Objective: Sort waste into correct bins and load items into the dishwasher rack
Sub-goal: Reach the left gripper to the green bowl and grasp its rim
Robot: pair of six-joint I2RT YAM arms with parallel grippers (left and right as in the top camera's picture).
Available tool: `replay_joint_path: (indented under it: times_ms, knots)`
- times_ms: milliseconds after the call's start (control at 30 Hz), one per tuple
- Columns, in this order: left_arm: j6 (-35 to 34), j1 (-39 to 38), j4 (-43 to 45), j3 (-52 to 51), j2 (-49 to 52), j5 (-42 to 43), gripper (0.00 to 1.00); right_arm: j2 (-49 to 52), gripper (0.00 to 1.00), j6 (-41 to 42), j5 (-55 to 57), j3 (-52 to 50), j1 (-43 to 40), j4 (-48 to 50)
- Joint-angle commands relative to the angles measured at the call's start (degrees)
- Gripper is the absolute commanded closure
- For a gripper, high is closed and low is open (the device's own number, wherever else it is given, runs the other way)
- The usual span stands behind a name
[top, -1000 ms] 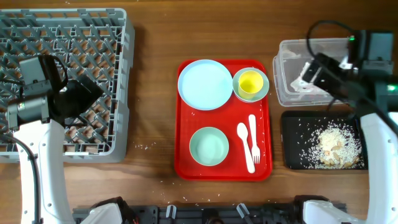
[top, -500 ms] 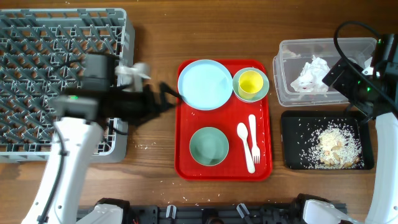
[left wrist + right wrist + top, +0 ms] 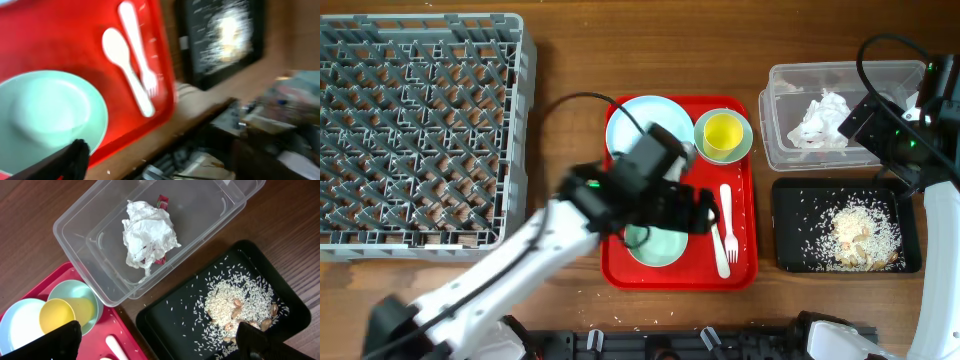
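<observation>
The pale bowl [image 3: 658, 250] sits near the red tray's [image 3: 617, 268] front edge, with the white spoon [image 3: 116, 46] and fork [image 3: 131, 25] beside it. The left tool [image 3: 700, 211] hovers over them, too blurred to tell how far it is open. The right tool [image 3: 157, 342] hangs spread and empty above the clear tub [image 3: 75, 230], which holds the tissue [image 3: 147, 237].

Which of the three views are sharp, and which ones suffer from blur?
Overhead: most is sharp, only the left arm over the red tray is motion-blurred. Left wrist: the whole picture is smeared, the spoon and fork soft-edged. Right wrist: sharp, with the tissue and rice crisp.
</observation>
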Motion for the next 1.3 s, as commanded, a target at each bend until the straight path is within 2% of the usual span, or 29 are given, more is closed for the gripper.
replay_joint_path:
  times_ms: [0,67,167,300,467,633,867,1000,1133,1267]
  knots:
    - [-9.8,-5.8,-0.5,-0.1,6.4,-12.7,0.15,-0.8,0.00,0.4,-0.3,0.6,0.0,0.0]
    - [-16.1,-7.8,-1.6,-0.1,10.3,-17.5,0.22,-0.6,0.00,0.4,-0.3,0.6,0.0,0.0]
    - [-18.8,-9.4,-0.7,-0.1,14.3,-18.8,0.37,-0.4,0.00,0.3,-0.3,0.6,0.0,0.0]
    - [-18.9,-10.9,0.9,-0.1,18.1,-19.1,0.43,-0.3,0.00,0.4,-0.3,0.6,0.0,0.0]
    - [-20.7,-13.2,1.1,-0.1,21.9,-23.4,0.49,-0.3,0.00,0.3,-0.3,0.6,0.0,0.0]
    - [-20.9,-14.3,2.1,-0.1,22.6,-25.3,0.63,-0.3,0.00,0.3,-0.3,0.6,0.0,0.0]
    - [-20.9,-17.5,3.1,-0.1,25.5,-27.1,0.64,-0.3,0.00,0.3,-0.3,0.6,0.0,0.0]
    - [-20.9,-17.4,3.2,-0.1,25.6,-27.4,0.70,-0.3,0.00,0.4,-0.3,0.6,0.0,0.0]
    - [-20.8,-17.3,3.2,-0.1,25.6,-28.0,0.87,-0.3,0.00,0.3,-0.3,0.6,0.0,0.0]
    - [-20.8,-17.2,3.2,-0.1,25.6,-28.0,0.95,-0.3,0.00,0.3,-0.3,0.6,0.0,0.0]
